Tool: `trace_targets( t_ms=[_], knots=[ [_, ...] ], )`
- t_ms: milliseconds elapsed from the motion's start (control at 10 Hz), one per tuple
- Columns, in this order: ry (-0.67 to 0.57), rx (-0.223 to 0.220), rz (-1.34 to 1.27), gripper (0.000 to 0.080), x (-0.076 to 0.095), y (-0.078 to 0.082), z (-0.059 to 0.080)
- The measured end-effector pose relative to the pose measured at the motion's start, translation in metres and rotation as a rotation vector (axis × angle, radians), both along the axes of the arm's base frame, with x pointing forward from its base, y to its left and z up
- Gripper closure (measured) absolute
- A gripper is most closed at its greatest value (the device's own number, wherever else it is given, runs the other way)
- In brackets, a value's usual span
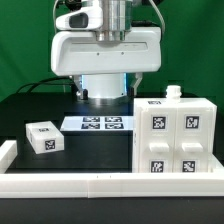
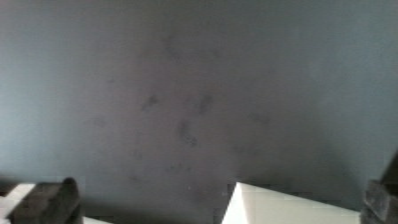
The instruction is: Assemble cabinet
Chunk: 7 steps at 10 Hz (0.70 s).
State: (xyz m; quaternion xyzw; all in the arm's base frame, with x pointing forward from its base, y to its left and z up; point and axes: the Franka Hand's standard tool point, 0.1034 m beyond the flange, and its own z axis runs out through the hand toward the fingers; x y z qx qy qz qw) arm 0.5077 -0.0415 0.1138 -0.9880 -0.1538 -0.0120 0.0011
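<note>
The cabinet frame point(image 1: 176, 138) is a white boxy body with several black-and-white tags on its front. It stands at the exterior view's right, with a small white knob on top. A small white drawer block point(image 1: 43, 137) with two tags lies apart at the exterior view's left. The arm's white hand point(image 1: 104, 55) hangs over the back middle of the table, above the marker board point(image 1: 99, 123). In the wrist view my gripper point(image 2: 214, 205) is open and empty. Its dark fingertips point(image 2: 47, 204) stand wide apart over the dark table. A white corner point(image 2: 294, 207) shows between them; I cannot tell what it belongs to.
A long white border rail point(image 1: 100, 184) runs along the front edge, with a short end piece point(image 1: 6, 150) at the exterior view's left. The table top point(image 1: 95, 150) is black. A green wall stands behind the arm.
</note>
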Motion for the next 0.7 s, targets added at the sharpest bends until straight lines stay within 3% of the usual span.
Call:
trace_targets(
  t_ms=[200,400,700],
  knots=[
    [0.016,0.004,0.052,0.0002,-0.023,-0.042,-0.017],
    [0.044,0.007,0.086,0.0002,-0.035,-0.066,-0.032],
    [0.052,0.009,0.078,0.0002,-0.037,-0.070,-0.035]
  ],
)
